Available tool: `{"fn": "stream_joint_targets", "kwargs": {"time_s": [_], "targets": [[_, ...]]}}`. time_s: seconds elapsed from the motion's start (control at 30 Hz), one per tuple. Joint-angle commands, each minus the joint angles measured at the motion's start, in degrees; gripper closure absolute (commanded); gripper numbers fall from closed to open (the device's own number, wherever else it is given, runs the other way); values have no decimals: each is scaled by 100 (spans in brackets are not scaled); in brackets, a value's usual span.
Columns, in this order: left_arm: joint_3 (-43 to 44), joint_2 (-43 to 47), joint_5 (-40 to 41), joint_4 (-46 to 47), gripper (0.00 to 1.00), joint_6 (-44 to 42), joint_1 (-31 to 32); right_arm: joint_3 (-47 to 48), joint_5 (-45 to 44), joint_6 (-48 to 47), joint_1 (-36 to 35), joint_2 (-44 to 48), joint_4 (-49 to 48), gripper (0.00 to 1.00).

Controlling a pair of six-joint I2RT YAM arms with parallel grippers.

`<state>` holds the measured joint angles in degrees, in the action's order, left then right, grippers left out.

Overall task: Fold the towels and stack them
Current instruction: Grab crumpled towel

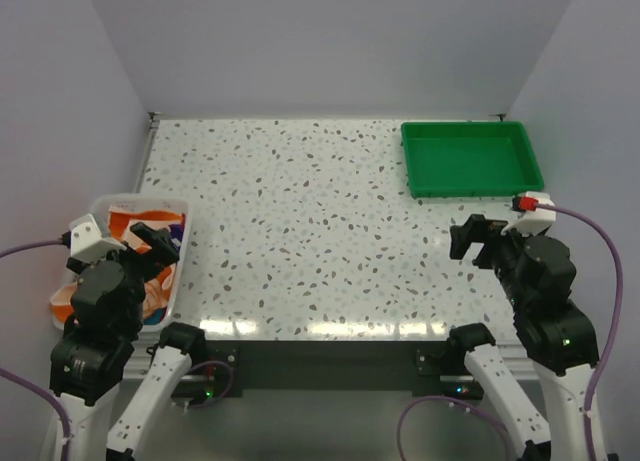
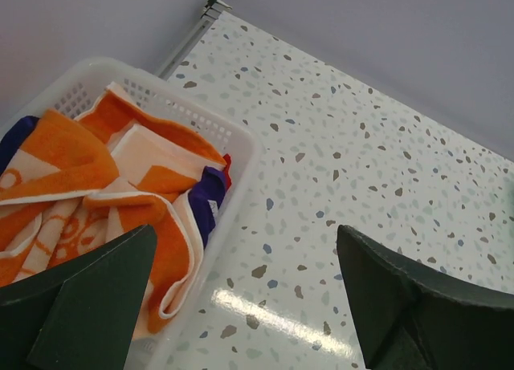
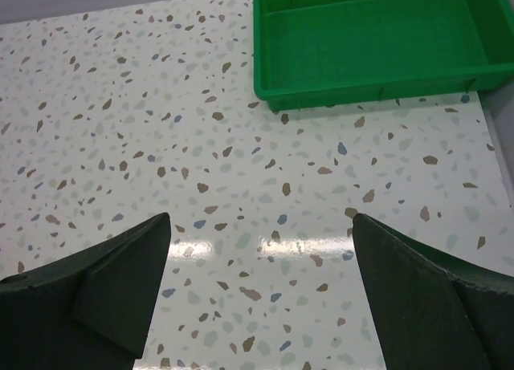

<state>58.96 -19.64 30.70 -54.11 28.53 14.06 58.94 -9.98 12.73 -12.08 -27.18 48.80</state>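
— Started at all?

— Barely, judging by this. Nearest, find the left gripper spread wide, pinching nothing, poised at the edge of the white mesh basket. Likewise the right gripper: splayed, holding nothing, above the table.

— And the towels?

— Heaped in that basket, crumpled. Showing the orange-and-white towel on top and the dark purple towel peeking out beside it. Not folded, not stacked. Leaves everything to do.

— Farther back?

— Only the green tray, holding nothing.
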Motion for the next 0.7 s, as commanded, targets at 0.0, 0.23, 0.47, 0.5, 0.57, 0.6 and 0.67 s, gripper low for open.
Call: {"fn": "stream_joint_targets", "kwargs": {"time_s": [0.0,0.23,0.47,0.5,0.57,0.6,0.67], "targets": [[-25,-145,6,146,0,170,26,4,-127,-174,-102,2,-239,1],[-16,-908,-81,252,0,573,26,-31,110,-227,-242,-156,-423,1],[160,-2113,164,-187,0,1513,26,-286,101,-306,-707,-209,-511,1],[142,-2227,191,-223,0,1610,26,-312,119,-306,-769,-218,-520,1],[-50,-2448,392,-179,0,1848,26,-426,285,-324,-971,-226,-590,1],[-129,-2509,471,-136,0,1901,26,-470,364,-341,-1042,-226,-625,1],[-235,-2772,858,-126,1,2164,0,-593,479,-420,-1287,-218,-704,1]]}}
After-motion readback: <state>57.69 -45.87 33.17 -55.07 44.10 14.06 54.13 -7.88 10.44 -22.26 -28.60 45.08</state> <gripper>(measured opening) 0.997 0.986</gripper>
